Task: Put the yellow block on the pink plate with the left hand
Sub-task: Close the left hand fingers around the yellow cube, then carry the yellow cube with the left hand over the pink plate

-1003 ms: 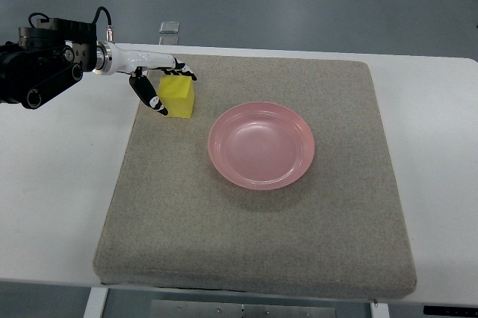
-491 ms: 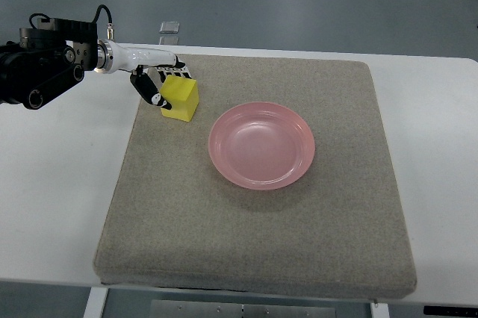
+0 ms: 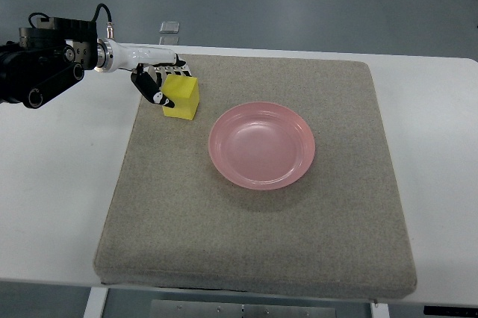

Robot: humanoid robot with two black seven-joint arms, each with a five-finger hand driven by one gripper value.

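A yellow block (image 3: 181,98) is held a little above the grey mat (image 3: 261,213) near its far left corner, tilted. My left hand (image 3: 166,85) is shut on it, thumb on the left face and fingers over its top rear edge. The arm reaches in from the left edge. A pink plate (image 3: 261,145) lies on the mat to the right of the block, with nothing on it. The right arm does not show.
The mat covers most of a white table (image 3: 52,184). A small clear object (image 3: 169,27) lies on the floor beyond the table's far edge.
The left hand has closed on the yellow block and lifted it slightly; the block has tilted and shifted a little up and right.
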